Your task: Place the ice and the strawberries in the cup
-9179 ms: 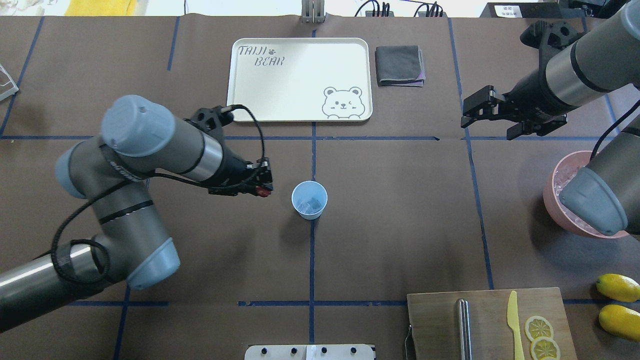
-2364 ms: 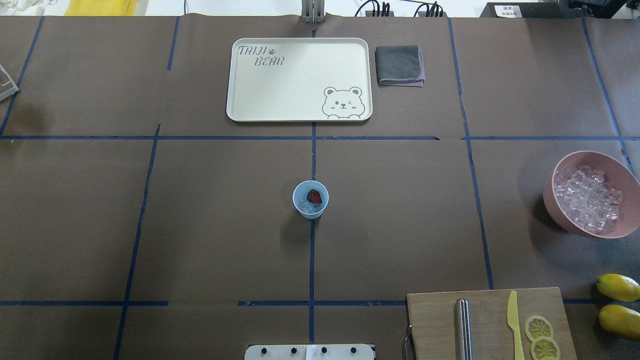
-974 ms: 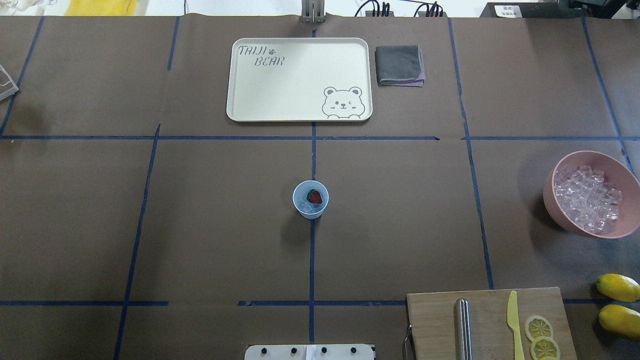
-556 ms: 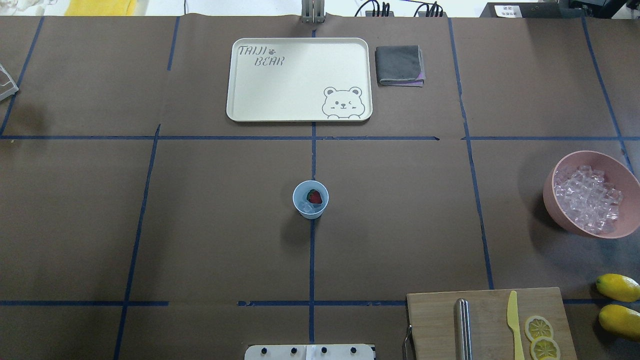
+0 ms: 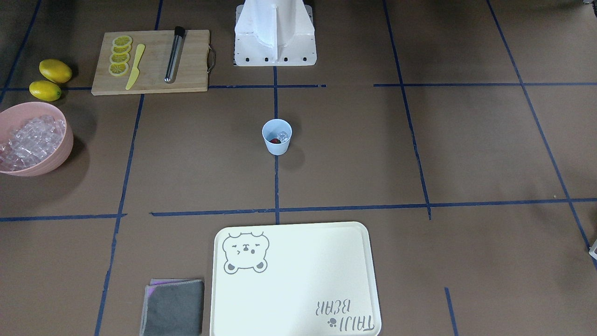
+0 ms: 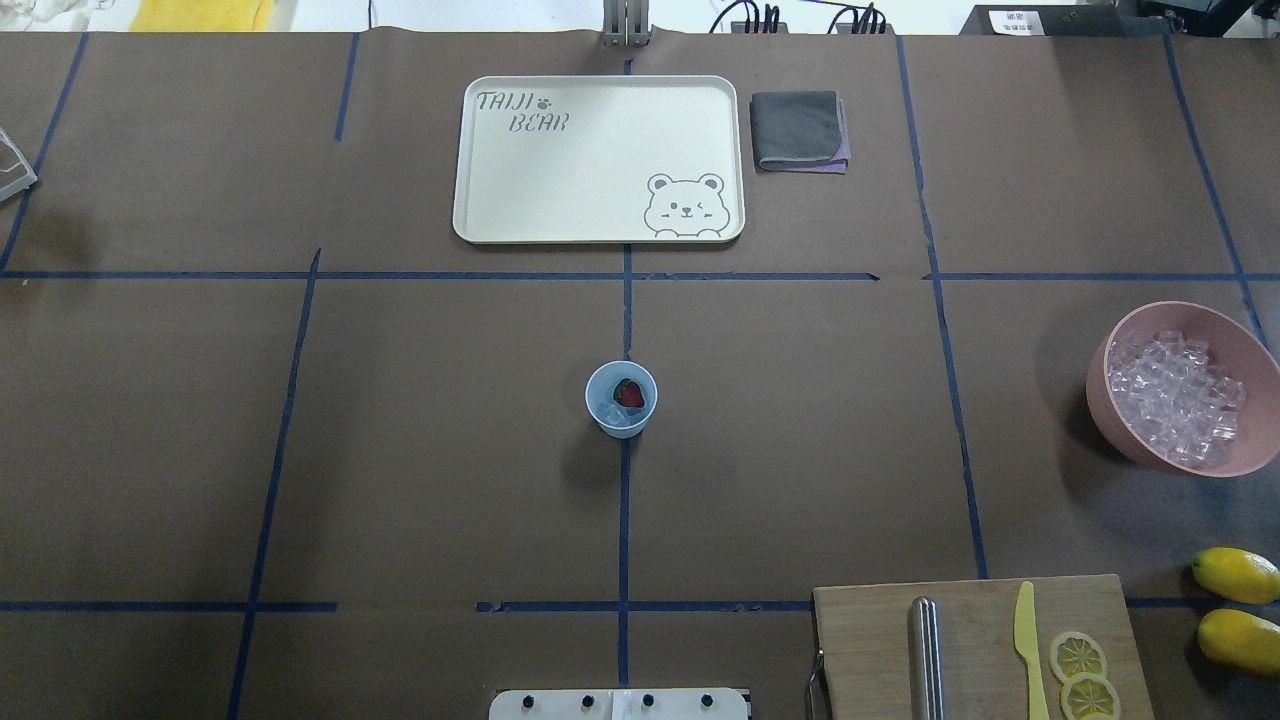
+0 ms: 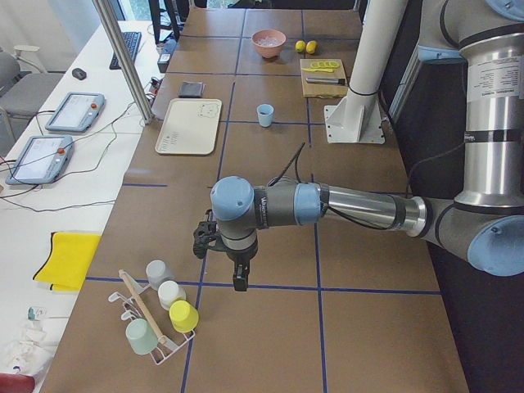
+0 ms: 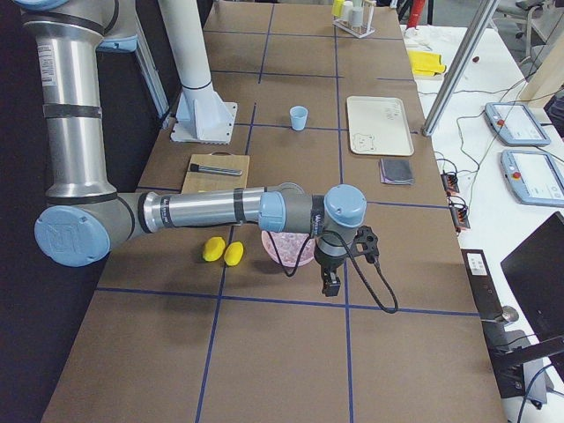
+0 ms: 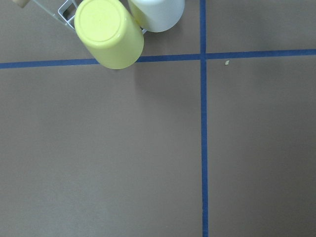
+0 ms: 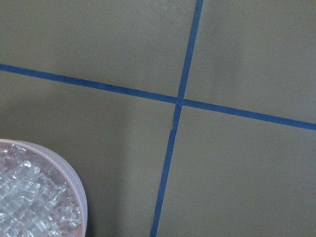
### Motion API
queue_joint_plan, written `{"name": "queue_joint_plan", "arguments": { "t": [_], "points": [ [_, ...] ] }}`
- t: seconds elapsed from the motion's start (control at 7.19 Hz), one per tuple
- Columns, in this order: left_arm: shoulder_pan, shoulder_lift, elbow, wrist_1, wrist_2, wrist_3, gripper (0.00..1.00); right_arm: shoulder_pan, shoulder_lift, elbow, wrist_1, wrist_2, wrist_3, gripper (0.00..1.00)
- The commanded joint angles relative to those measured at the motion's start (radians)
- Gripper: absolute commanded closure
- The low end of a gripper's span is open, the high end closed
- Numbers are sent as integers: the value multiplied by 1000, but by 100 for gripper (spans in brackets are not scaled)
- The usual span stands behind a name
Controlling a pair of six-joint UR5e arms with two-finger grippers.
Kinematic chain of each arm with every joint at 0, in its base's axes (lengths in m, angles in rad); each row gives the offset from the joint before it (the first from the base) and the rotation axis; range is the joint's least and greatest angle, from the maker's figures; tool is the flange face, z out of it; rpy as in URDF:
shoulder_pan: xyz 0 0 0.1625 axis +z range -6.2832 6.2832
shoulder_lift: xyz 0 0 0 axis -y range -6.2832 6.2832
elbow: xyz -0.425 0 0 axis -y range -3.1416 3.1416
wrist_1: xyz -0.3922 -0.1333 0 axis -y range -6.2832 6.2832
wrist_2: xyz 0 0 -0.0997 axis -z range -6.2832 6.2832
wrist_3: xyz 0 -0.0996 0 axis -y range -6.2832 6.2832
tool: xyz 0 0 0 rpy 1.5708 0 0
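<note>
The light blue cup (image 6: 621,398) stands upright at the table's centre, on a blue tape line. A dark red strawberry (image 6: 628,393) lies inside it on top of a few clear ice cubes (image 6: 612,412). More ice (image 6: 1175,398) fills the pink bowl (image 6: 1100,410) at the right edge. Neither arm shows in the overhead or front views. In the exterior left view my left gripper (image 7: 238,282) hangs over the table's left end, far from the cup (image 7: 264,115). My right gripper (image 8: 330,284) hangs just past the pink bowl. Whether either is open, I cannot tell.
A cream bear tray (image 6: 600,130) and a folded grey cloth (image 6: 798,131) lie at the far side. A wooden board (image 6: 980,640) with knife, metal rod and lemon slices sits near right, two lemons (image 6: 1235,575) beside it. A rack of upturned cups (image 7: 155,315) stands beside the left gripper.
Since 9.2 s ago both arms have left the overhead view and the strawberry has gone from the left gripper into the cup. Nothing has moved over the last 2.4 s.
</note>
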Motion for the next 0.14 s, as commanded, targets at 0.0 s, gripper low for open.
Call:
{"name": "queue_joint_plan", "arguments": {
  "t": [0.0],
  "points": [
    [1, -2, 6, -1, 2, 4, 0, 0, -1, 0, 0, 1, 2, 1]
  ]
}}
